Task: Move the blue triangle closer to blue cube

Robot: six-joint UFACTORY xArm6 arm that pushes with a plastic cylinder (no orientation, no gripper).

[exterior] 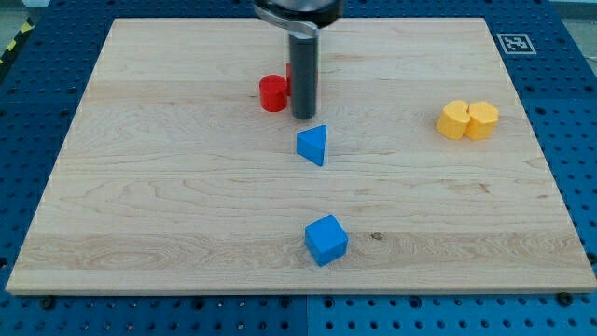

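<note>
The blue triangle lies near the middle of the wooden board. The blue cube sits below it, toward the view's bottom, with a clear gap between the two. My tip stands just above the triangle, slightly to its left, close to it; I cannot tell if it touches. The rod rises to the view's top edge.
A red cylinder sits just left of the rod, and another red block is partly hidden behind it. Two yellow blocks lie side by side, touching, at the view's right. A blue pegboard table surrounds the board.
</note>
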